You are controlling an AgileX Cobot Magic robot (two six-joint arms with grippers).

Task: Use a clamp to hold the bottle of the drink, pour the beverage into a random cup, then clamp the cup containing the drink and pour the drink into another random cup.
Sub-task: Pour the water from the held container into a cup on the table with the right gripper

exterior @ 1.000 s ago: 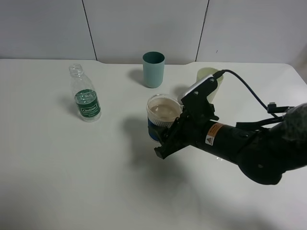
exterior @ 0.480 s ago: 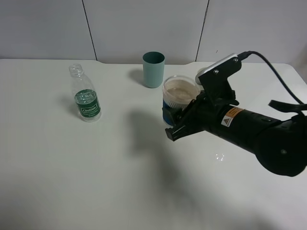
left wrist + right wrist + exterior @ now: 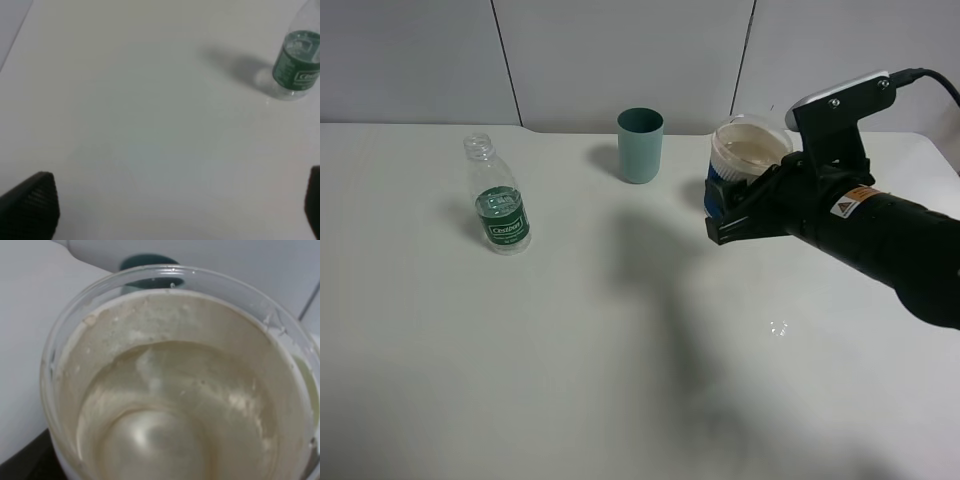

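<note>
My right gripper [image 3: 732, 208] is shut on the cup containing the drink [image 3: 748, 152], a short blue-sleeved cup held upright in the air at the back right. The right wrist view looks down into this cup [image 3: 175, 390], where the clear beverage [image 3: 150, 440] lies over the cream bottom. The uncapped bottle [image 3: 498, 205] with the green label stands on the table at the left, and it also shows in the left wrist view [image 3: 296, 65]. My left gripper [image 3: 172, 202] is open and well short of the bottle. The pale yellow-green cup is hidden behind my right arm.
A teal straight-sided cup [image 3: 640, 145] stands at the back centre, left of the held cup. A small wet spot [image 3: 778, 327] glints on the white table [image 3: 620, 350]. The table's back edge meets a grey panelled wall.
My right gripper has lifted the blue-sleeved cup off the table's middle and carried it up and toward the back right. The bottle and the teal cup have not moved.
</note>
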